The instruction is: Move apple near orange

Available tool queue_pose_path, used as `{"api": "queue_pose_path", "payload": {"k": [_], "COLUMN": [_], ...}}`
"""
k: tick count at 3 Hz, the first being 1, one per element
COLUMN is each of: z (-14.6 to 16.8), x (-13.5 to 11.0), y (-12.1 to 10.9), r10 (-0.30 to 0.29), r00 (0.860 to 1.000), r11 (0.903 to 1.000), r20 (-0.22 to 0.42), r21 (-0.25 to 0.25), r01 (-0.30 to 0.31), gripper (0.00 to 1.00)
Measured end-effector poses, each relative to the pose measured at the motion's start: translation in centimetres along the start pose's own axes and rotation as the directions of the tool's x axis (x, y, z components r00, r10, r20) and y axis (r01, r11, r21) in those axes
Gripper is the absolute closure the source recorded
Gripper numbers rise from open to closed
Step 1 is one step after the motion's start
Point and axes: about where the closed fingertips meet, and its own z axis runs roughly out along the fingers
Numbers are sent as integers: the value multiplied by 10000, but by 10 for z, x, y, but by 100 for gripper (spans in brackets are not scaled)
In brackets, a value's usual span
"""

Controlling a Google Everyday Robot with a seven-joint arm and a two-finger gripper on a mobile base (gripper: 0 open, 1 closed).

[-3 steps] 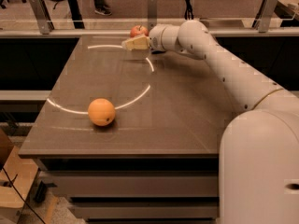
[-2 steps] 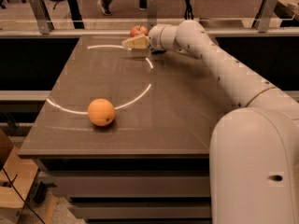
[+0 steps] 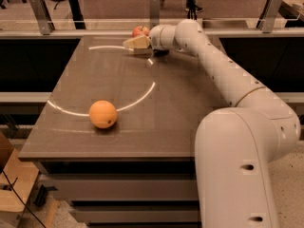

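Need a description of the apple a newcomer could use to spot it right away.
Start at the brown table; look to its far edge, where the arm's gripper reaches. The apple sits just behind the gripper. It is small and red, unlike the bigger orange near the front left.

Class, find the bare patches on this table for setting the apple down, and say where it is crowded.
Bare table lies right of the orange and across the middle, between orange and hand. The far-left corner is free. Crowded: the far edge, where the hand sits by the apple, arm over the right side.
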Motion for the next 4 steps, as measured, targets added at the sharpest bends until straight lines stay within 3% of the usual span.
{"api": "queue_pose_path", "payload": {"k": [1,3,4], "z": [9,7,-9], "x": [1,-9,-30], "y": [0,3,13], "r10": [0,-284,-646], "r00": [10000,9995,9979], "r11": [9999,9993,9969], "r20": [-89,-132,94], "r21": [-126,-257,-442], "r01": [-1,281,649], "gripper": [16,63,86]}}
